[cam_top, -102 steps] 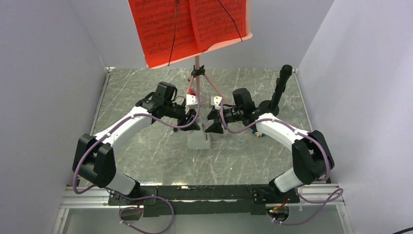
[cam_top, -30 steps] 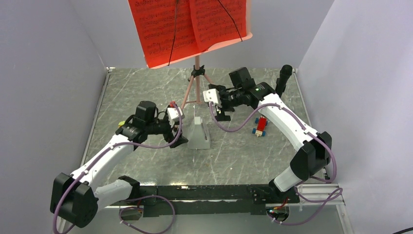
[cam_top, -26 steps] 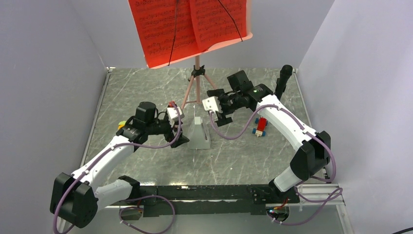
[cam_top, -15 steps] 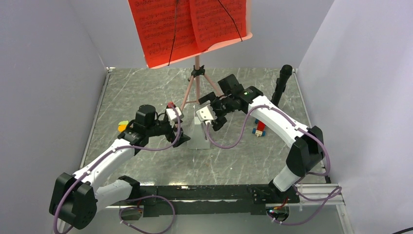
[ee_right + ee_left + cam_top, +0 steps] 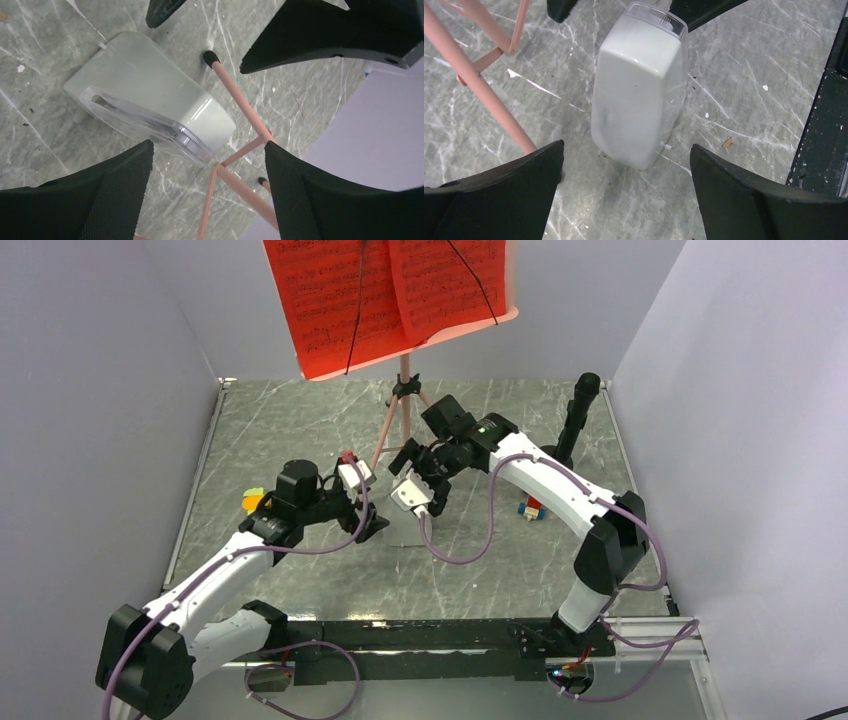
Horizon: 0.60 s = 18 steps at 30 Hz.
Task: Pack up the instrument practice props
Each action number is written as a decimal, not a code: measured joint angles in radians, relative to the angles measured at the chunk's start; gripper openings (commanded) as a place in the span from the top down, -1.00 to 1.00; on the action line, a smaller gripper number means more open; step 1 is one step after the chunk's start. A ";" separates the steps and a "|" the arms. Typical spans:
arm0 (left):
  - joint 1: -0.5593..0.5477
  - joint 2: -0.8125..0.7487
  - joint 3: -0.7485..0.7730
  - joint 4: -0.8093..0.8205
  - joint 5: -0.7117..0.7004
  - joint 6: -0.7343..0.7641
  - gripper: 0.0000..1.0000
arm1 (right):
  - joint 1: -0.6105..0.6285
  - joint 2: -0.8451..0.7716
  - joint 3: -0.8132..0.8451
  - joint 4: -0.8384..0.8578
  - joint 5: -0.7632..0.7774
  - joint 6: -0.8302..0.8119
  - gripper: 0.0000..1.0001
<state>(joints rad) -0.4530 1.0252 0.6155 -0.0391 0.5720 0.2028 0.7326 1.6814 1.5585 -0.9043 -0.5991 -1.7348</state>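
From above, the metronome (image 5: 405, 533) is seen just before the stand (image 5: 405, 368). Left wrist: left jaws are held wide, empty. Right wrist: right jaws are set open above it, untouched; a leg could be caught and the stand toppled

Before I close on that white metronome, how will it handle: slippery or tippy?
The metronome looks glossy and wedge-shaped, so it may slide out of closing jaws. It is widest at its base, so a sideways nudge would probably slide it rather than tip it.

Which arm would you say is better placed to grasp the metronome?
Probably the left: the left fingers bracket the metronome, open; the right fingers stand higher, over the stand legs.
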 measured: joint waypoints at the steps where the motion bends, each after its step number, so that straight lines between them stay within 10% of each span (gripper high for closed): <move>1: 0.000 -0.011 0.000 -0.010 -0.009 0.000 -0.99 | 0.006 0.011 0.021 -0.024 0.000 -0.013 -0.54; 18: 0.024 -0.113 -0.055 -0.099 -0.070 0.001 -0.99 | 0.039 0.204 0.307 -0.397 0.001 -0.130 -0.29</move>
<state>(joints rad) -0.4286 0.9123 0.5610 -0.1383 0.5022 0.2039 0.7712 1.8851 1.8660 -1.3010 -0.5980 -1.8648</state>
